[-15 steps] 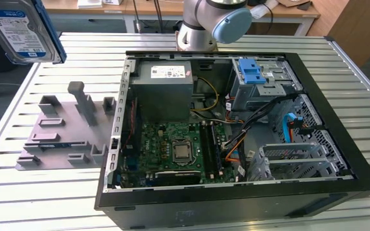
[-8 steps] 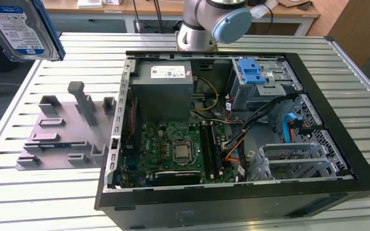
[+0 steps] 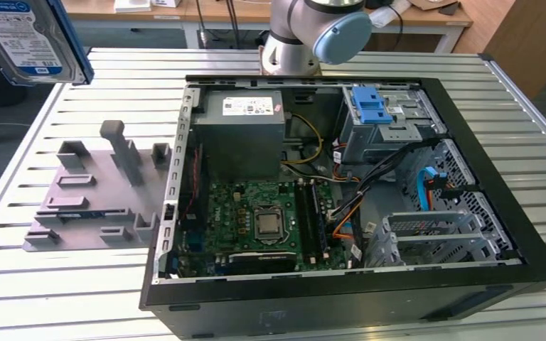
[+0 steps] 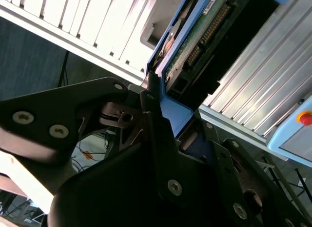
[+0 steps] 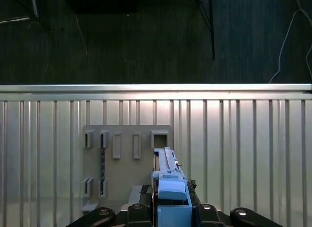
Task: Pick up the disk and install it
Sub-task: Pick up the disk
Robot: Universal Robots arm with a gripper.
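The disk (image 3: 25, 34), silver with a white-and-blue label and a blue carrier rim, hangs in the air at the exterior view's upper left, above the table's far left corner. In the second wrist view I see it edge-on: its green circuit side (image 4: 195, 49) and its blue carrier (image 5: 170, 190). My gripper (image 5: 170, 207) is shut on the disk, with dark fingers (image 5: 141, 210) pressed against the carrier's sides. In the second wrist view the gripper (image 4: 168, 117) clamps the carrier's blue end.
An open black computer case (image 3: 500, 234) lies on the slatted metal table (image 3: 65, 298), with a blue-latched drive cage (image 3: 379, 108), a grey power-supply box (image 3: 244, 121) and a green motherboard (image 3: 264, 217). A grey fixture plate (image 3: 93, 192) sits left of the case, directly under the disk (image 5: 126, 163).
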